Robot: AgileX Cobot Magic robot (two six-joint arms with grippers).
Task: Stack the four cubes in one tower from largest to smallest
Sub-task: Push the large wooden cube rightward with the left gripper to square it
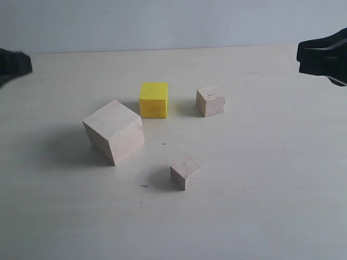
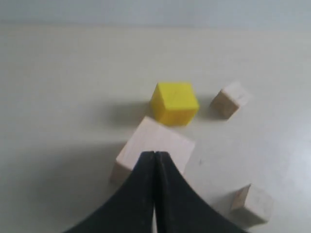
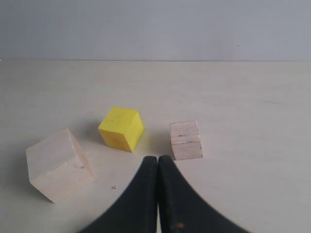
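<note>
Four cubes stand singly on the pale matte table (image 1: 260, 206), each flat on its own base and touching none of the others.

The large pale wooden cube (image 1: 114, 131) sits left of the middle, turned so that one vertical edge faces the exterior camera. I take it as the marker for everything else.

- The medium bright yellow cube (image 1: 153, 99) is just behind it and a little to its right. It is near but apart, with a narrow strip of table showing between them.
- The small pale wooden cube with banded grain on its side (image 1: 210, 101) stands farther right of the large cube. It is about level with the yellow one and clearly separated from it.
- The other small pale wooden cube (image 1: 185, 171) lies on the near side of the large cube and to its right, standing alone.

The left gripper (image 2: 154, 156) is well away from the large cube, at the left edge of the exterior view. Its two black fingers are pressed flat together with nothing between them. Its own camera looks over the fingertips at the large cube.

The right gripper (image 3: 158, 160) is still farther from the large cube, at the right edge of the exterior view. Its fingers are likewise clenched tight on nothing.
</note>
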